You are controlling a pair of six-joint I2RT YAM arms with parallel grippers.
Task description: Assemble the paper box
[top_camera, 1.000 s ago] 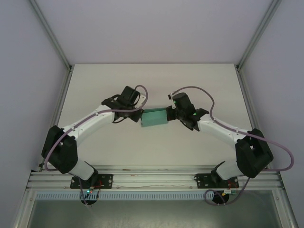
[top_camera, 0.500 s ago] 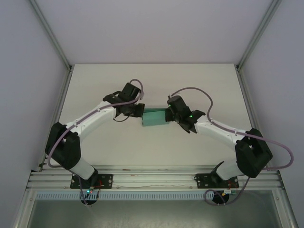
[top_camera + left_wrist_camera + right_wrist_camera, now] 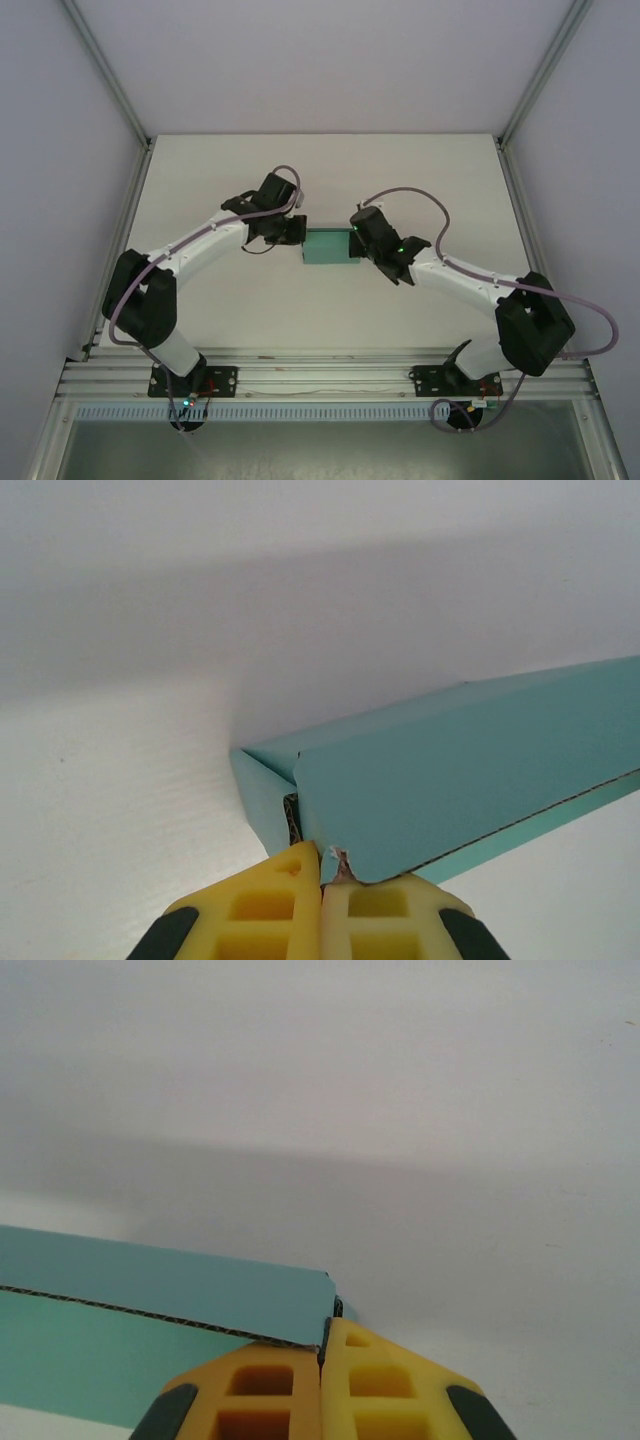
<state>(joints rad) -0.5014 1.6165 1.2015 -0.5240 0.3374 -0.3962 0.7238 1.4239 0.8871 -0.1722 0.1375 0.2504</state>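
Arms press teal box from both ends at mid-table

Reaching in from the table's near edge, the left gripper and right gripper meet opposite ends of the box, which lies near the table's middle, well short of the far edge. Both have their yellow fingers closed flat together, tips at the box's corners. The step appears to be squaring and closing the folded box: on the left wrist camera the lid sits slightly proud, its raw edge showing. The next move likely calls for seating that flap without crushing the thin card. Whether either tip pinches card cannot be told, and both wrist views cut the box off.
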